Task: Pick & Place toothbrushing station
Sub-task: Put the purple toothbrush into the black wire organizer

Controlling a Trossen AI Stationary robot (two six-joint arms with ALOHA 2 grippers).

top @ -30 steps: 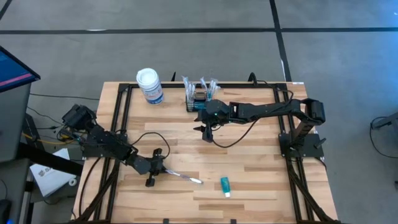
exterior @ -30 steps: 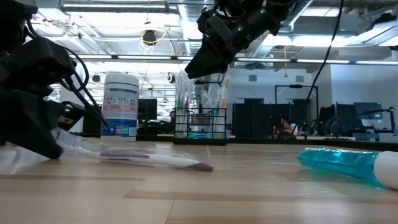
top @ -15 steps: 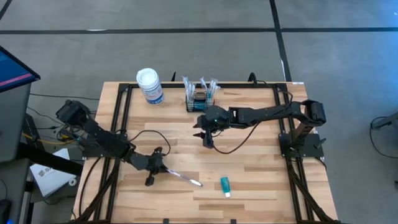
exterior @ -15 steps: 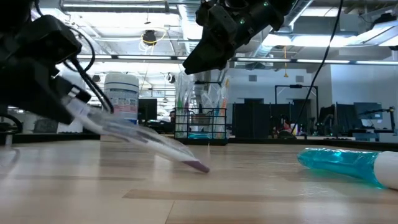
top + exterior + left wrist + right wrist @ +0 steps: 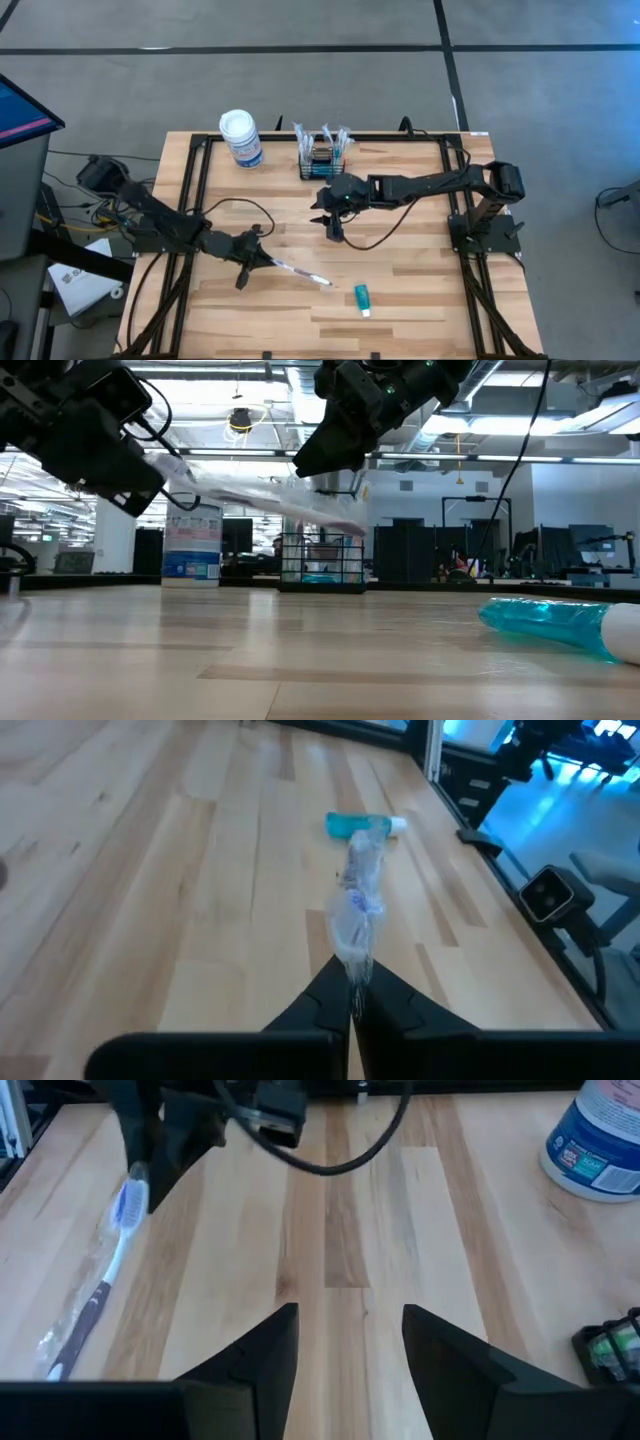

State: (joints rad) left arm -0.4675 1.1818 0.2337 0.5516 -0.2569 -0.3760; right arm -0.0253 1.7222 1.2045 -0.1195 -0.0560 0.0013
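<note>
My left gripper (image 5: 258, 262) is shut on a toothbrush in a clear wrapper (image 5: 300, 272), held above the near left of the table; it also shows in the low view (image 5: 270, 500) and the left wrist view (image 5: 360, 900). My right gripper (image 5: 333, 228) is open and empty above the table's middle, with nothing between its fingers (image 5: 345, 1345). The black wire-mesh basket (image 5: 322, 158) stands on its base at the far middle, with several wrapped toothbrushes upright in it. A teal toothpaste tube (image 5: 362, 298) lies on the table near the front. My left gripper pinches one end of the wrapped toothbrush (image 5: 353, 970) between its two fingers. The fingers come slanting down from the table's left, in line with the toothbrush. The toothbrush sticks out past the fingertips toward the table's right, about level and lifted clear of the table (image 5: 300, 508).
A white-lidded round canister with a blue label (image 5: 241, 138) stands at the far left, beside the basket. A black cable (image 5: 390, 215) hangs from the right arm across the table's middle. Bare wood lies between the basket and the toothpaste tube.
My left gripper has risen, still shut on the toothbrush. The toothbrush lay flat on the table, then tilted with its free end still on the wood, and now hangs about level and clear of the table. My right gripper has gone a little toward the near edge.
</note>
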